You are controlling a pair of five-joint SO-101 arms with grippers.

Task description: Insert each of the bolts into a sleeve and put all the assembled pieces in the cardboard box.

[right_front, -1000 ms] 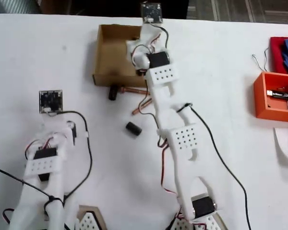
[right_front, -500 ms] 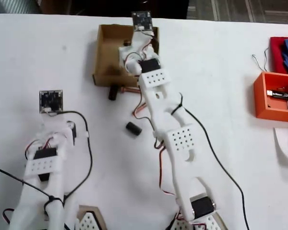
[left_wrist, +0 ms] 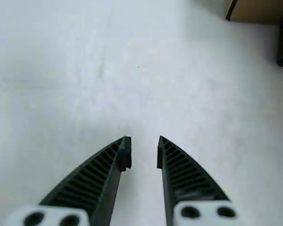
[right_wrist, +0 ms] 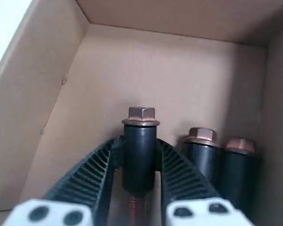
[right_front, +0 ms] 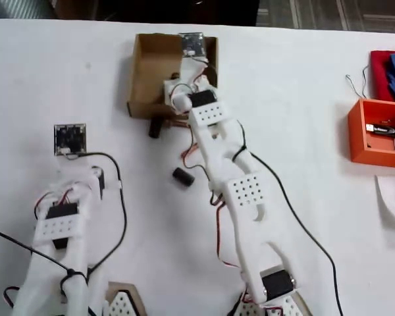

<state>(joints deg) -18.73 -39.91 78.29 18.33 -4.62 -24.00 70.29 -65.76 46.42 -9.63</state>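
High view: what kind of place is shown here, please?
Probably a robotics test bench or hobby lab: two white arms with exposed wires at a white table, the right gripper holding a sleeved bolt in a cardboard box.

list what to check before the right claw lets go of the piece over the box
1. right claw shut on the assembled piece: ok
2. bolt seated in its sleeve: ok
3. claw inside the cardboard box walls: ok
4. gap to the two other pieces beside it: ok
5. piece resting on the box floor: cannot tell
6. left claw open, away from the box: ok
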